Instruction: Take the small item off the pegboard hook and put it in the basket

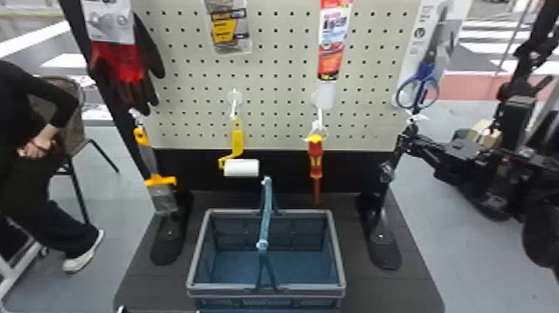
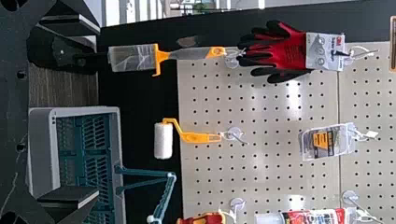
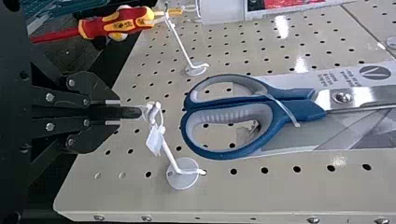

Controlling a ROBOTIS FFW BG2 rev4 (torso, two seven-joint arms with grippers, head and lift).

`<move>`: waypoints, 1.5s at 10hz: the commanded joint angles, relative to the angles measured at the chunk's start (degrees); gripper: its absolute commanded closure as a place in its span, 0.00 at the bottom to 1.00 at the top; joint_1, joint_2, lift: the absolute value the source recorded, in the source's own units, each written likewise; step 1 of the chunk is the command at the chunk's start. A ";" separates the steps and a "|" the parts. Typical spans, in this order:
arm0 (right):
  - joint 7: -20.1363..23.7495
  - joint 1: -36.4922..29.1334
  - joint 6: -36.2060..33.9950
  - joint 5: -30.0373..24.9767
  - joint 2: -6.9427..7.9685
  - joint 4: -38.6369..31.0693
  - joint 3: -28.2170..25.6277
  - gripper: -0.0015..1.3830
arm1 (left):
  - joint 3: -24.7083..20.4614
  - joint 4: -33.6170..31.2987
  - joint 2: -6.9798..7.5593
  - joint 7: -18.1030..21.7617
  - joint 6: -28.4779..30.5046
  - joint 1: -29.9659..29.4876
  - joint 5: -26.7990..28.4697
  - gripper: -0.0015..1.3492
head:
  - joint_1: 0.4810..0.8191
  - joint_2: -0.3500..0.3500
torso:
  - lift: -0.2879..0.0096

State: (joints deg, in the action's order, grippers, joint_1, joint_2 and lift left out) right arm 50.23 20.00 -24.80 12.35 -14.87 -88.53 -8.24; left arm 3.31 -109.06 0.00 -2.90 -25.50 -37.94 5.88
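Note:
In the head view my right gripper (image 1: 402, 140) is at the pegboard's lower right corner, below the scissors. The black-handled tool (image 1: 386, 172) hangs down from there, its lower end metallic. The right wrist view has my right gripper (image 3: 116, 112) shut on the black handle (image 3: 130, 112), whose end loop is still around the white hook (image 3: 170, 151). A sliver of my left gripper (image 1: 121, 309) is at the head view's bottom edge; in the left wrist view that gripper (image 2: 96, 112) stands open and holds nothing. The blue basket (image 1: 266, 287) sits on the dark base, handle upright.
Blue scissors (image 3: 229, 151) hang beside the right gripper. Left of it hang a red screwdriver (image 1: 316, 160) and a paint roller (image 1: 241, 167), above the basket's back rim. A yellow-handled scraper (image 1: 160, 181) and red gloves (image 1: 120, 62) are at the left.

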 commanded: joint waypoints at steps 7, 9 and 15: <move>-0.40 -3.79 -0.86 1.28 0.02 -6.75 -1.52 0.91 | 0.20 0.00 -0.15 0.00 0.18 -0.12 -0.08 0.08 | 0.20 0.50 | 0.63; -1.10 -5.51 -0.86 2.07 0.02 -9.14 -1.69 0.91 | 0.20 0.00 -0.15 0.00 0.27 0.01 -0.08 0.08 | 0.20 0.50 | 0.63; -4.97 -14.12 -0.78 6.73 0.98 -15.33 -2.22 0.91 | 0.20 0.00 -0.15 0.00 0.45 -0.12 -0.35 0.08 | 0.20 0.50 | 0.63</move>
State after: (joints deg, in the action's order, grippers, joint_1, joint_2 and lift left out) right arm 45.28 6.64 -25.59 18.75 -14.17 -103.61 -10.46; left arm 3.51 -109.06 0.00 -2.90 -25.11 -38.03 5.56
